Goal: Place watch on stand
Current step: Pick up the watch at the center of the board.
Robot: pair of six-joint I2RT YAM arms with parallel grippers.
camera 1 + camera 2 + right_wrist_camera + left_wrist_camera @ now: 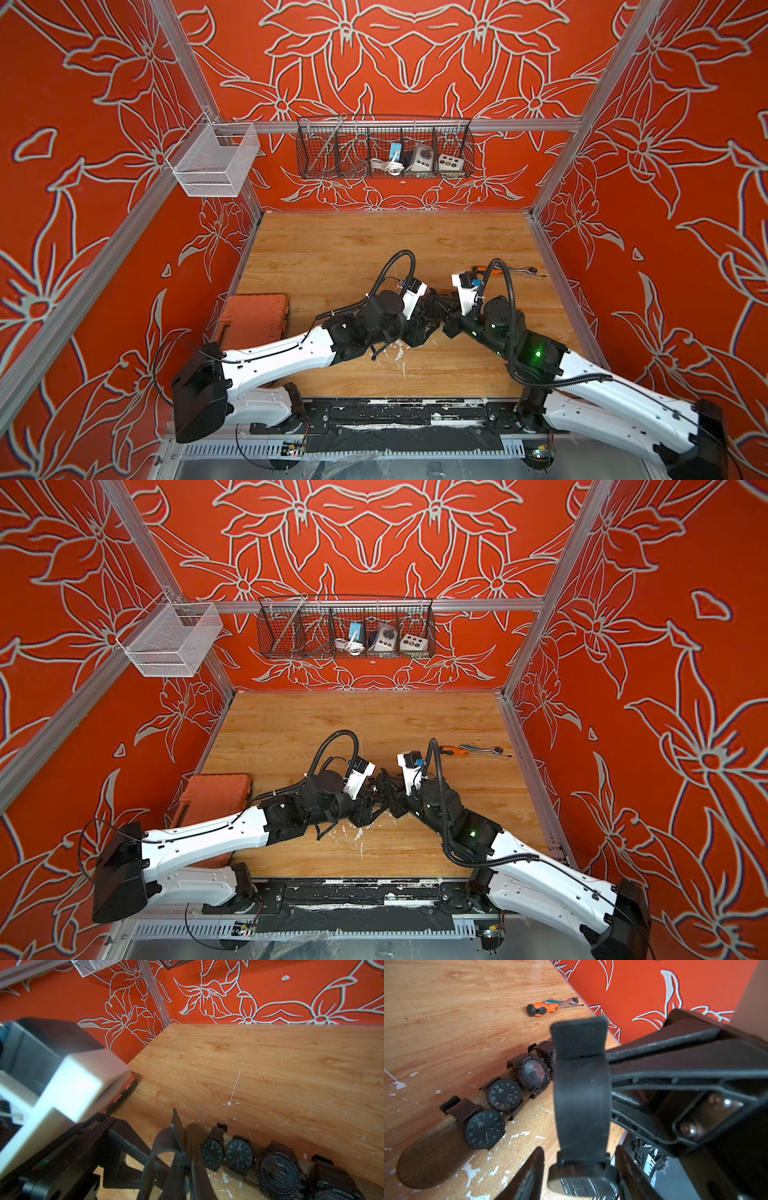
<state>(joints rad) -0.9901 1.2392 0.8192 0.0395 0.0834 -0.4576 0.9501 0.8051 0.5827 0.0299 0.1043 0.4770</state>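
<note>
We see four watches (504,1095) in a row on the stand (431,1155), a fifth watch (581,1095) raised alongside, the screwdriver (543,1009) behind, rightward.

And the black rubber-strapped watch (581,1105) sits between the left gripper's (579,1151) spread jaws, dark-brown wooden stand (431,1157) beyond carrying four watches (504,1095).

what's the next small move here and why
Probably close the left gripper onto the watch case: its jaws straddle the case but stand apart, while the right gripper is shut on the strap. The stand has a bare end beside four mounted watches, seemingly free for it.
</note>
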